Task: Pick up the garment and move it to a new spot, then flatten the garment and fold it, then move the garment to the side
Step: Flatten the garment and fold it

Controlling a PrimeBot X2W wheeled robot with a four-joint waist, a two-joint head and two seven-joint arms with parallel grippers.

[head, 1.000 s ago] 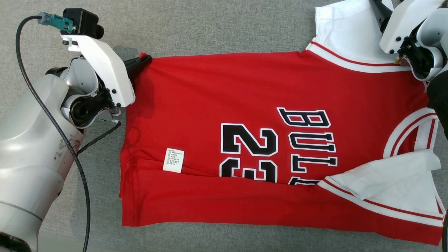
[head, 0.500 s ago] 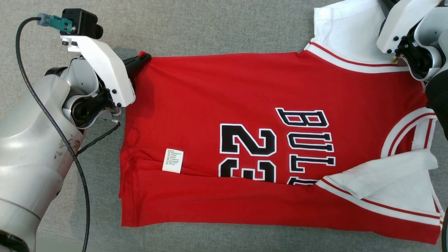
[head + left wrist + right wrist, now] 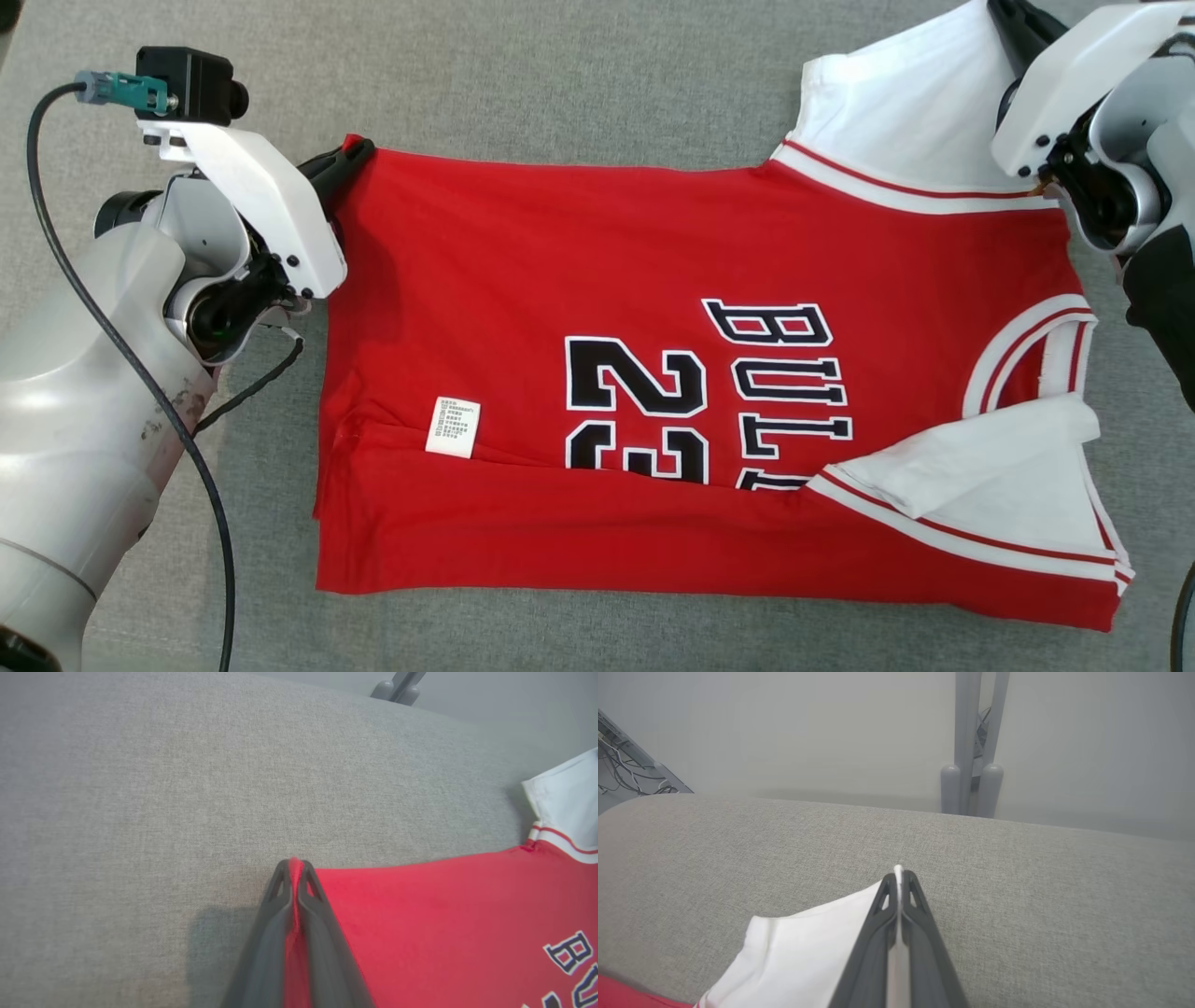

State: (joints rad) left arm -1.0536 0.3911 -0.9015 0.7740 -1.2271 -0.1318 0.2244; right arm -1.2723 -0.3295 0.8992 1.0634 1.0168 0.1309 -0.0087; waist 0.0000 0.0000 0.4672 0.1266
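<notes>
The garment (image 3: 579,280) is a red jersey with white sleeves, black lettering and the number 23, spread on a grey cloth surface with its near long edge folded over. My left gripper (image 3: 359,149) is shut on the jersey's far hem corner; in the left wrist view the red cloth (image 3: 444,924) is pinched between the dark fingers (image 3: 280,914) of that gripper (image 3: 294,863). My right gripper (image 3: 899,872) is shut on the edge of the far white sleeve (image 3: 803,956). In the head view that sleeve (image 3: 896,121) rises toward the right gripper's dark fingers (image 3: 1022,23).
A white care label (image 3: 453,427) lies on the red cloth near the hem. The near white sleeve (image 3: 990,476) lies folded over the jersey. A grey post (image 3: 971,742) stands beyond the surface's far edge, and cables (image 3: 621,774) lie at the far left.
My right gripper has shut on the far sleeve, and that sleeve now stands pulled up. The head view has shifted, so the jersey sits further left in it.
</notes>
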